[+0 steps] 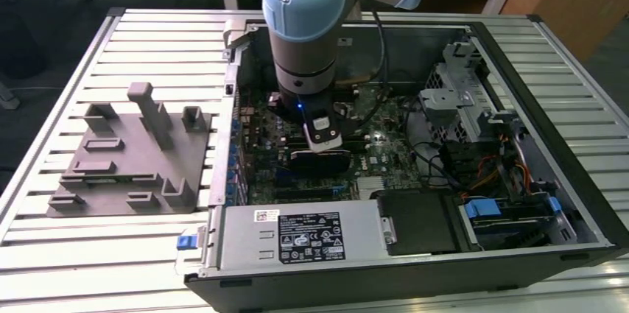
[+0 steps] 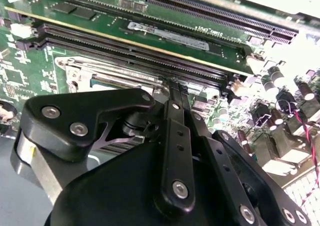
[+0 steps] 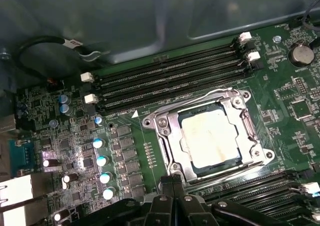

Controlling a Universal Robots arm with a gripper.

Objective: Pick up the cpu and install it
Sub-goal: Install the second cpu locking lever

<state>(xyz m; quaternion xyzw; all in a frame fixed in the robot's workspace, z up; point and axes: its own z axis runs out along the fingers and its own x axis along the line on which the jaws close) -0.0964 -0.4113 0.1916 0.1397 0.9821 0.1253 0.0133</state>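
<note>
1. I see the gripper [image 3: 172,183] at the near edge of the socket [image 3: 210,136] in the first wrist view; its two fingertips meet in a thin line, so the jaws are closed on nothing.
2. In the second wrist view the black gripper [image 2: 175,85] has its tip just beside the socket's metal frame [image 2: 100,70], above the circuit board [image 2: 30,75].
3. Just past the fingertips, the chip [image 3: 209,137] lies flat inside the socket, its pale metal top facing up, ringed by the metal frame. It is apart from the gripper.
4. Beyond the socket, I see four long memory slots [image 3: 170,78] running along its far side, with white clips at their ends.
5. In the exterior view, the arm [image 1: 306,26] reaches down into the open computer case [image 1: 413,254], gripper [image 1: 325,143] over the circuit board [image 1: 384,151].
6. Beside the case, toward the exterior view's left, a grey plastic block [image 1: 132,155] sits on the slatted table [image 1: 99,254], well apart from the socket.
</note>
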